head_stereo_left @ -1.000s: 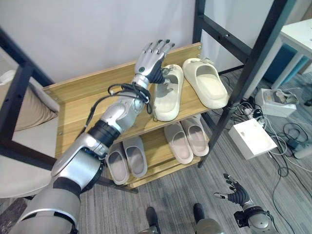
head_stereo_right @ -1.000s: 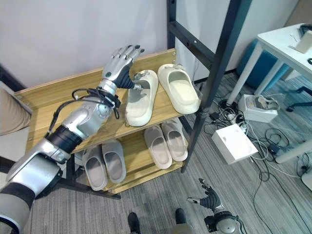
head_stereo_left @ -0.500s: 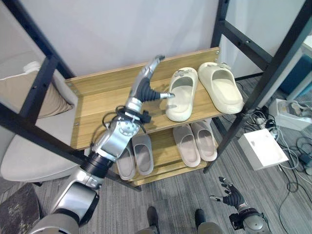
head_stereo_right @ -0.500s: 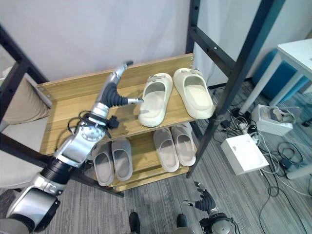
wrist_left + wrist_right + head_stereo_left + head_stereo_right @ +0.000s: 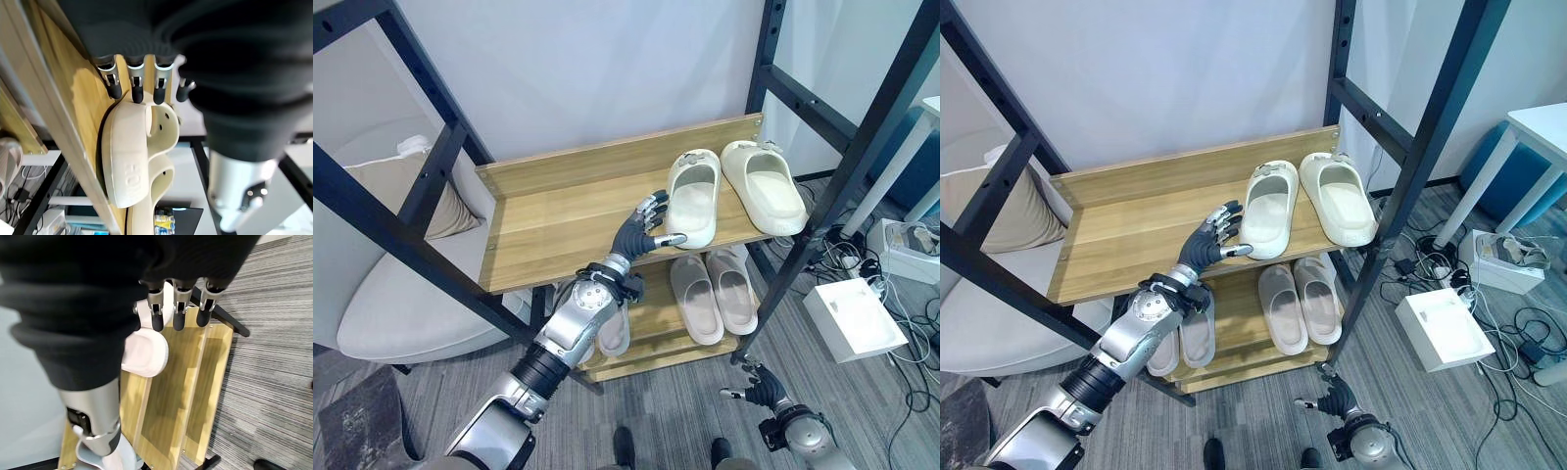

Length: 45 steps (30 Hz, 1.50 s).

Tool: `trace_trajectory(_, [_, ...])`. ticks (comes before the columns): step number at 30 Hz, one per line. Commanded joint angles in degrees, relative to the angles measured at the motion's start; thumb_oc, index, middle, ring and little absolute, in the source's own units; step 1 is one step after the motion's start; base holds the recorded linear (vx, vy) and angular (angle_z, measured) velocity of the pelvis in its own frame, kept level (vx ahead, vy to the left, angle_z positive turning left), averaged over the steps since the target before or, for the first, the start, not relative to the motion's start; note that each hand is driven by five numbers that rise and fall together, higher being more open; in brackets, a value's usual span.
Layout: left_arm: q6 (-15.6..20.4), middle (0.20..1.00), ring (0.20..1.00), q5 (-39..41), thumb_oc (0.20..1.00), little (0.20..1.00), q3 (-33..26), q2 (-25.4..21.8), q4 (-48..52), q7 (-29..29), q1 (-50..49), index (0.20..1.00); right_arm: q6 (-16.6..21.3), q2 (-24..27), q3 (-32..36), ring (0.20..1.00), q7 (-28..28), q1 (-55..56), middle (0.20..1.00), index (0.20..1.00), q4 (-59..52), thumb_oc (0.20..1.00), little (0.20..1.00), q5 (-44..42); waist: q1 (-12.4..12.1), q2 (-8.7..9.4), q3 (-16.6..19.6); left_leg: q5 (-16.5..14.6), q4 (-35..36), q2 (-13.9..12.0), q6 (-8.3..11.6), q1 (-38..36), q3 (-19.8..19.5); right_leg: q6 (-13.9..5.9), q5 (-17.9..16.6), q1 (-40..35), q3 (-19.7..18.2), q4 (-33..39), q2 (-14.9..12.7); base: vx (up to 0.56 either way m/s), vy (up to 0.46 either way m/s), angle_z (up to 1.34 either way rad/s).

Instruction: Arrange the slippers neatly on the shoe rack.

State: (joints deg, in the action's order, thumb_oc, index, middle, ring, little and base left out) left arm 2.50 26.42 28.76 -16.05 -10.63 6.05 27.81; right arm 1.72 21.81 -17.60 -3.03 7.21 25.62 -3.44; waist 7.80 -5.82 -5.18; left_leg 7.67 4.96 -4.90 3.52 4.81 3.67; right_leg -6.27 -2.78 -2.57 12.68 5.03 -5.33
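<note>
The left hand (image 5: 641,233) is hovering over the top shelf (image 5: 558,220) of the wooden shoe rack (image 5: 1072,284), its fingers spread and relaxed, holding nothing, with the thumb tip reaching just beside the heel of the nearer cream slipper (image 5: 692,197); whether it is touching there is hard to tell. The second cream slipper (image 5: 766,186) is lying right beside the first at the shelf's right end, toes toward the wall. On the lower shelf, a beige pair (image 5: 714,293) is sitting in plain sight, while a grey pair (image 5: 1185,338) is lying partly hidden behind the left arm. The right hand (image 5: 753,385) is hanging low over the grey carpet (image 5: 1263,411), fingers loosely apart and empty. A black frame post (image 5: 822,211) is crossing in front of the rack's right edge.
</note>
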Motion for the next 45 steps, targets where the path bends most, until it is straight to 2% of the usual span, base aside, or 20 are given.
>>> trace_trajectory(1, [0.70, 1.000, 1.000, 2.70, 1.000, 1.000, 2.88, 4.10, -6.39, -1.85, 8.51, 1.000, 0.74, -0.94, -1.07, 1.000, -0.55, -2.87, 1.000, 1.000, -1.23, 1.000, 1.000, -1.50, 0.35, 2.37, -1.06, -5.52, 0.04, -1.33, 2.42, -6.30, 0.52, -1.58, 2.12, 1.59, 1.77, -0.03, -0.65, 0.00, 0.000, 0.00])
trace_trajectory(2, [0.73, 1.000, 1.000, 3.69, 1.000, 1.000, 3.95, 6.19, -7.58, -1.51, 9.65, 1.000, 0.61, -0.95, -1.36, 1.000, -0.87, -3.45, 1.000, 1.000, -0.95, 1.000, 1.000, -1.69, 0.60, 2.33, -1.06, -5.52, 0.04, -1.34, 2.43, -6.45, 0.56, -1.59, 2.18, 1.52, 1.84, -0.03, -0.64, 0.00, 0.000, 0.00])
trace_trajectory(8, [1.26, 1.000, 1.000, 3.20, 1.000, 1.000, 5.30, 10.60, -12.85, 0.25, 12.58, 1.000, 0.89, -1.79, -1.95, 1.000, -2.03, -4.99, 1.000, 1.000, 0.46, 1.000, 1.000, -2.67, 1.29, 2.21, -1.11, -5.51, 0.04, -1.28, 2.41, -6.75, 0.79, -1.65, 2.31, 1.25, 1.71, -0.03, -0.71, 0.00, 0.000, 0.00])
trace_trajectory(21, [2.60, 1.000, 1.000, -0.74, 1.000, 1.000, 3.29, 12.46, -19.75, 5.48, 17.05, 1.000, 1.62, -2.91, -3.25, 1.000, -4.36, -8.25, 1.000, 1.000, 5.12, 1.000, 1.000, -4.32, 1.81, 2.36, -1.21, -5.33, 0.04, -1.19, 2.49, -6.45, 0.98, -1.75, 2.16, 1.47, 1.73, -0.03, -0.82, 0.00, 0.000, 0.00])
trace_trajectory(23, [3.27, 1.000, 1.000, -2.92, 1.000, 1.000, 2.12, 10.57, -17.25, 6.85, 17.22, 1.000, 1.92, -3.09, -2.92, 1.000, -4.53, -7.79, 1.000, 1.000, 5.42, 1.000, 1.000, -4.29, 1.51, 2.46, -1.18, -5.45, 0.04, -1.14, 2.47, -6.45, 0.90, -1.77, 2.11, 1.40, 1.76, -0.03, -0.91, 0.00, 0.000, 0.00])
trace_trajectory(26, [5.60, 1.000, 1.000, -5.34, 1.000, 1.000, -2.38, 4.46, -5.80, 8.17, 13.64, 1.000, 3.15, -2.70, -1.50, 1.000, -4.19, -4.54, 1.000, 1.000, 3.54, 1.000, 1.000, -3.88, 0.69, 2.90, -1.14, -5.52, 0.04, -1.11, 2.49, -6.48, 0.32, -1.76, 2.26, 1.04, 2.34, -0.03, -0.94, 0.00, -0.006, -0.01])
trace_trajectory(27, [7.04, 1.000, 1.000, -5.11, 1.000, 1.000, -5.56, 1.49, -0.94, 9.12, 11.82, 1.000, 3.62, -2.33, -0.61, 1.000, -3.96, -3.35, 1.000, 1.000, 2.58, 1.000, 1.000, -3.74, 0.13, 3.09, -1.09, -5.50, 0.04, -1.04, 2.52, -6.47, 0.08, -1.74, 2.33, 0.89, 2.65, -0.03, -0.99, 0.00, 0.000, 0.00])
trace_trajectory(32, [9.88, 1.000, 1.000, -2.14, 1.000, 1.000, -11.27, -1.67, 8.46, 9.55, 8.24, 1.000, 4.02, -1.99, 0.47, 1.000, -3.46, -1.99, 1.000, 1.000, 1.87, 1.000, 1.000, -3.10, -0.89, 3.45, -1.02, -5.52, 0.04, -0.99, 2.60, -6.46, -0.54, -1.74, 2.44, 0.53, 3.14, -0.03, -1.00, 0.00, 0.003, 0.03])
trace_trajectory(34, [11.44, 1.000, 1.000, 1.82, 1.000, 1.000, -13.07, -3.56, 18.04, 6.48, 6.80, 1.000, 4.02, -1.94, 1.13, 1.000, -2.93, -1.77, 1.000, 1.000, 2.24, 1.000, 1.000, -3.12, -1.66, 3.64, -0.88, -5.57, 0.04, -0.95, 2.56, -6.33, -0.96, -1.81, 2.37, 0.43, 3.48, -0.03, -1.17, 0.00, 0.012, 0.11])
trace_trajectory(35, [11.34, 1.000, 1.000, 1.86, 1.000, 1.000, -13.14, -3.61, 18.23, 6.44, 6.66, 1.000, 4.03, -1.95, 1.09, 1.000, -2.92, -1.76, 1.000, 1.000, 2.25, 1.000, 1.000, -3.12, -1.62, 3.64, -0.85, -5.58, 0.04, -0.95, 2.56, -6.34, -0.96, -1.82, 2.38, 0.43, 3.49, -0.03, -1.17, -0.01, 0.012, 0.21])
trace_trajectory(37, [11.71, 1.000, 1.000, 4.57, 1.000, 1.000, -11.54, -4.86, 26.35, 1.62, 5.55, 1.000, 3.69, -2.16, 0.93, 1.000, -2.24, -2.31, 1.000, 1.000, 3.40, 1.000, 1.000, -2.83, -2.42, 3.88, -0.73, -5.73, 0.02, -0.82, 2.45, -6.19, -1.40, -1.83, 2.34, 0.30, 3.87, -0.03, -1.30, -0.01, 0.011, 0.18])
trace_trajectory(38, [11.63, 1.000, 1.000, 4.61, 1.000, 1.000, -11.58, -4.91, 26.48, 1.58, 5.46, 1.000, 3.71, -2.20, 0.91, 1.000, -2.24, -2.31, 1.000, 1.000, 3.43, 1.000, 1.000, -2.83, -2.41, 3.91, -0.71, -5.73, 0.02, -0.82, 2.45, -6.19, -1.41, -1.83, 2.35, 0.29, 3.88, -0.03, -1.30, 0.00, 0.013, 0.07])
trace_trajectory(42, [11.76, 1.000, 1.000, 7.82, 1.000, 1.000, -9.54, -6.91, 38.87, -4.96, 2.59, 1.000, 3.64, -3.38, 0.49, 1.000, -1.93, -3.82, 1.000, 1.000, 5.60, 1.000, 1.000, -2.21, -4.04, 4.20, -0.61, -6.03, -0.11, -0.45, 2.24, -6.07, -2.27, -1.93, 2.42, -0.09, 4.59, -0.03, -1.51, 0.00, 0.019, 0.04])
trace_trajectory(44, [11.00, 1.000, 1.000, 10.38, 1.000, 1.000, -6.58, -7.05, 42.99, -8.46, 1.38, 1.000, 3.60, -4.48, -0.26, 1.000, -1.97, -5.72, 1.000, 1.000, 7.06, 1.000, 1.000, -2.32, -5.13, 4.43, -0.41, -6.16, -0.21, -0.19, 2.08, -6.01, -2.92, -1.87, 2.41, -0.40, 5.11, -0.03, -1.69, 0.00, 0.024, 0.14])
trace_trajectory(45, [10.96, 1.000, 1.000, 10.40, 1.000, 1.000, -6.59, -7.09, 43.05, -8.49, 1.35, 1.000, 3.63, -4.53, -0.27, 1.000, -1.97, -5.74, 1.000, 1.000, 7.11, 1.000, 1.000, -2.31, -5.12, 4.47, -0.42, -6.16, -0.22, -0.18, 2.08, -6.02, -2.93, -1.88, 2.42, -0.42, 5.12, -0.03, -1.69, -0.01, 0.022, 0.25])
